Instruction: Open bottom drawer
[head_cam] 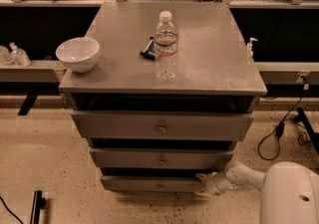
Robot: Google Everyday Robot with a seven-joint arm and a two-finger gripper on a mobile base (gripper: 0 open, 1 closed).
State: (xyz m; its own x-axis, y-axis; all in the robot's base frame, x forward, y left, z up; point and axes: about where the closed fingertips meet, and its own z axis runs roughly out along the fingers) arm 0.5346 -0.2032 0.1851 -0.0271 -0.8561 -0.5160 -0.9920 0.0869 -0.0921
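Note:
The grey cabinet [164, 44] has three drawers with small round knobs. The bottom drawer [139, 183] is the lowest and narrowest-looking front, with its knob [160, 186] at the centre. My gripper [201, 184] reaches in from the lower right on a white arm [239, 177]. It sits at the bottom drawer's right end, right of the knob. Its pale fingers point left against the drawer's right corner.
On the cabinet top stand a white bowl [78, 54], a clear water bottle [165, 46] and a small dark object [147, 51]. Cables [279, 133] lie on the floor at right. A black bar [36, 207] lies on the floor at lower left. Benches run behind.

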